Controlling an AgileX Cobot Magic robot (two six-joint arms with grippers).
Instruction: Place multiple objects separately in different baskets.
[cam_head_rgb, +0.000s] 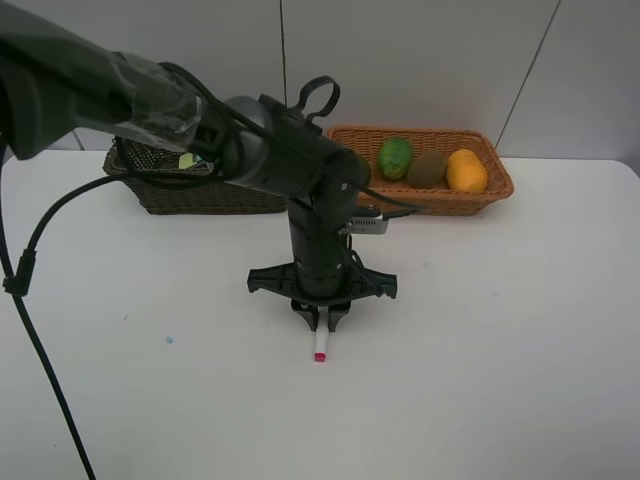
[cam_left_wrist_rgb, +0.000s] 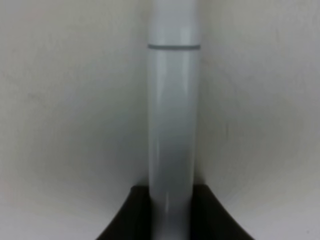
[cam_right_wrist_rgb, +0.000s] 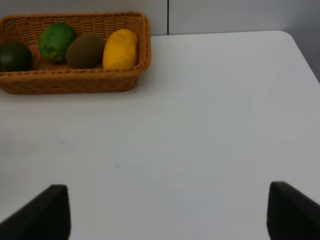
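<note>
From high up I see my left hand (cam_head_rgb: 321, 322) down on the table (cam_head_rgb: 500, 380), clamped on the marker (cam_head_rgb: 320, 348). Left wrist: marker (cam_left_wrist_rgb: 172, 125) pinched between the fingers (cam_left_wrist_rgb: 205, 215). Right wrist: right hand (cam_right_wrist_rgb: 165, 212) gapes wide, holding nothing; tan basket (cam_right_wrist_rgb: 75, 82) holds fruit.

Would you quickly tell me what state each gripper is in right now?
Left gripper: closed on the marker lying on the table.
Right gripper: open, holding nothing.

Smooth glossy plastic marker (cam_left_wrist_rgb: 171, 125), rough woven wicker baskets (cam_head_rgb: 428, 204), matt white tabletop (cam_head_rgb: 500, 350).
</note>
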